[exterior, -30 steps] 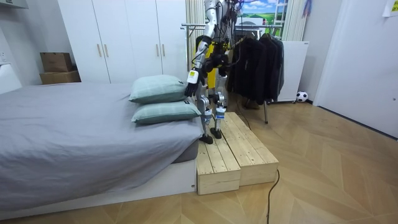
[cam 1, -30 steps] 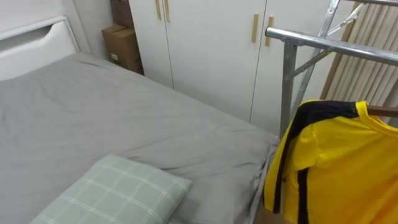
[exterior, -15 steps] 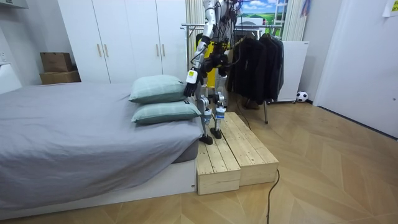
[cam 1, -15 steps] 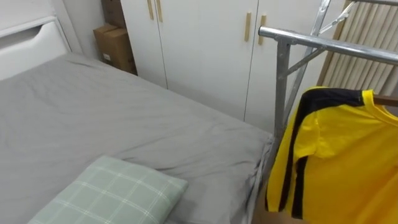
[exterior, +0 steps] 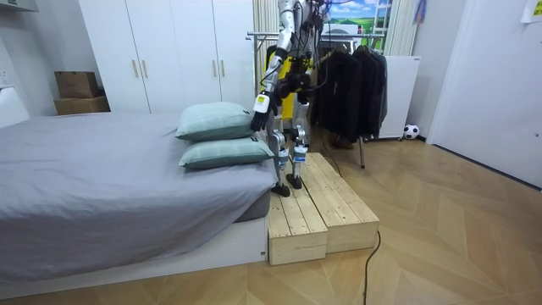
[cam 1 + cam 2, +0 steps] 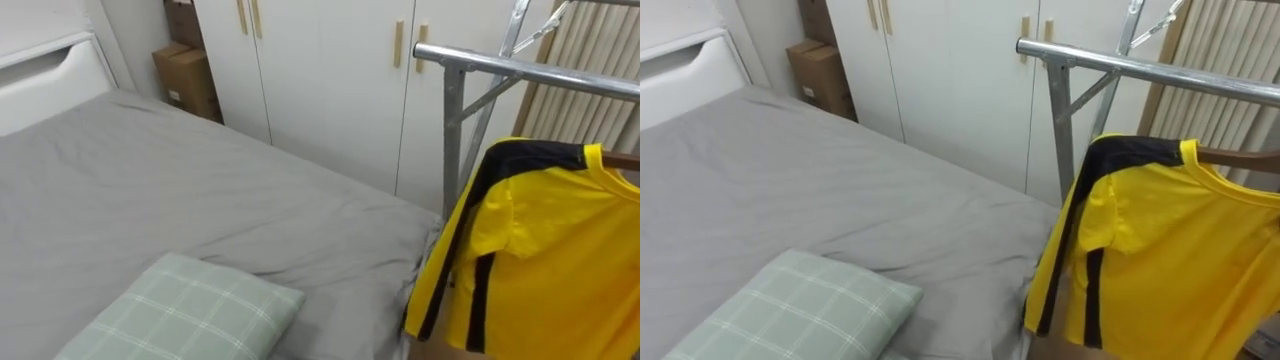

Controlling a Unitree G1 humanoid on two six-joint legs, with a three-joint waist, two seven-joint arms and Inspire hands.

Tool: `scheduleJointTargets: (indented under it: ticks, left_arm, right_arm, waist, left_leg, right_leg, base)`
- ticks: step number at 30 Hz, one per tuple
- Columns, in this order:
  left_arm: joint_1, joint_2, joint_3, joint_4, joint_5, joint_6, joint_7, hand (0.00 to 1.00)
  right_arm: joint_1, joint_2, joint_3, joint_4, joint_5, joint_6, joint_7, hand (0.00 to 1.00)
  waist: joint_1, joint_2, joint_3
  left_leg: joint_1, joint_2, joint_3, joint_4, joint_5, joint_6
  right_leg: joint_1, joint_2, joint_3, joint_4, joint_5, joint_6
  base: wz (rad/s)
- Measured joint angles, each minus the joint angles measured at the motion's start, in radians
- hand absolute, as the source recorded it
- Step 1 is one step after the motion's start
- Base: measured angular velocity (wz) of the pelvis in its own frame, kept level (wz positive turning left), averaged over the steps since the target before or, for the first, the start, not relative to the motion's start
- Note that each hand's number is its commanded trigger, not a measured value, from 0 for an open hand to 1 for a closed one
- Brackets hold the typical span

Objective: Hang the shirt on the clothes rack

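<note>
Yellow shirt [image 6: 560, 250] hem swung further toward bed [image 6: 150, 190], rail [image 6: 520, 70] unmoved

From the wooden step [image 5: 313, 207], the robot's left hand [image 5: 257, 115] hangs loose-fingered, stacked pillows [image 5: 216, 121] just beside its fingertips and a yellow shirt [image 5: 288, 68] above them.

White wardrobe [image 5: 169, 51] stood upper left in the room view, cardboard boxes [image 5: 78, 91] beside it. Grey bed [image 5: 85, 178] lay lower left, two green pillows [image 5: 216, 120] stacked. Wooden platform [image 5: 326, 212] sat centre, wood floor [image 5: 457, 229] right.
</note>
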Motion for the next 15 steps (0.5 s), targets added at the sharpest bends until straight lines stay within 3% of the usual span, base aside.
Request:
scheduleJointTargets:
  ticks: [6, 11, 15]
  left_arm:
    - [-0.001, 0.000, -0.011, 0.004, -0.002, -0.013, -0.001, 0.00]
    - [0.000, 0.000, -0.013, -0.023, 0.002, -0.015, -0.002, 0.00]
    - [0.001, 0.001, -0.020, -0.040, 0.004, -0.025, -0.002, 0.00]
  right_arm:
    - [0.020, 0.013, -0.025, 0.029, 0.000, 0.000, -0.004, 1.00]
    - [0.040, 0.012, -0.027, 0.032, 0.010, -0.004, -0.037, 1.00]
    - [0.089, 0.012, -0.027, 0.040, 0.015, -0.010, -0.042, 1.00]
  waist:
    - [0.005, 0.022, 0.0058]
    - [0.006, 0.048, 0.0048]
    - [0.009, 0.055, 0.0021]
  left_leg:
    - [0.000, 0.006, 0.025, 0.006, 0.000, 0.000]
    - [-0.004, 0.005, 0.025, 0.007, 0.000, 0.000]
    - [-0.017, 0.010, 0.027, 0.005, 0.001, -0.003]
  right_leg:
    - [0.000, 0.000, -0.007, -0.002, 0.000, 0.000]
    - [-0.004, 0.000, -0.010, -0.002, 0.000, 0.000]
    - [-0.016, -0.001, -0.018, 0.004, 0.000, 0.000]
  base:
    - [0.04]
    - [0.01]
    - [0.06]
